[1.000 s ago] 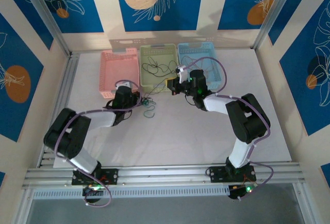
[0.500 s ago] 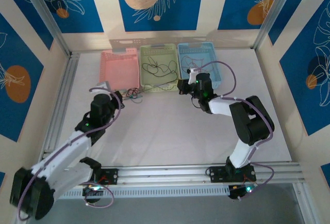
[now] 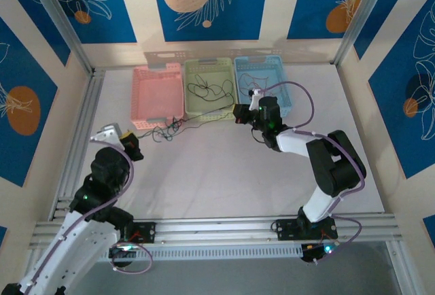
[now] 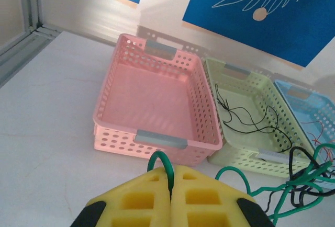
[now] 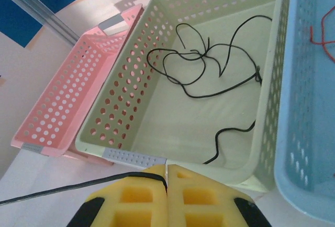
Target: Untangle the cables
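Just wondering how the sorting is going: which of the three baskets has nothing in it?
The pink basket, the leftmost one, is bare inside. The green basket beside it holds a black cable, and the blue basket holds a thin red cable.

Nothing to read here: the blue wall panels at twelve o'clock carry leaf drawings and discs, no lettering or numbers.

Glossy perforated plastic baskets, matt tabletop, moulded claw pads
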